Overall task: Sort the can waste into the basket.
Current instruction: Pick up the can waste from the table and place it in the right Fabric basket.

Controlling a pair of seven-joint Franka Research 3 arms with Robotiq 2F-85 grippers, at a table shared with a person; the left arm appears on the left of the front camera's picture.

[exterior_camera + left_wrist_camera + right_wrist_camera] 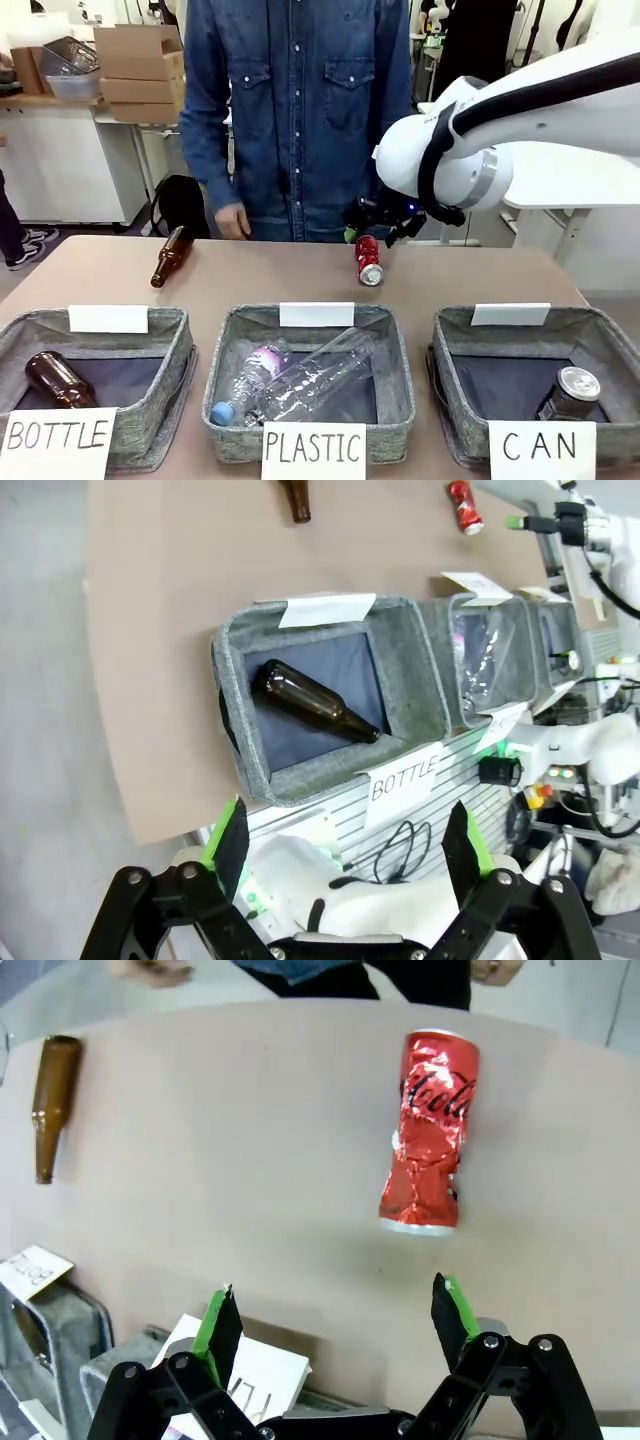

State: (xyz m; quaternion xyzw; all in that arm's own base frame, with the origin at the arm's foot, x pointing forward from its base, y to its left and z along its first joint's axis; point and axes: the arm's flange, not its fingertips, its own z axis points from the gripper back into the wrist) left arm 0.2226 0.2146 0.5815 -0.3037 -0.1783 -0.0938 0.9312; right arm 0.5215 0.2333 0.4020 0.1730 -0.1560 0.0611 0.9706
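One red can [425,1145] is laid on the table [280,285], well apart from the basket [590,316]. Light, thin, dented: its middle should be pinched softly. Right gripper [335,1305] and left gripper [345,840] are held open.

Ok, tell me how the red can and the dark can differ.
Place: the red can lies on the bare table; the dark can sits inside the CAN basket.
Pose: the red can is on its side; the dark can stands roughly upright, silver top up.
Look: the red can is shiny and crumpled; the dark can is dull.
Both are small metal drink cans.
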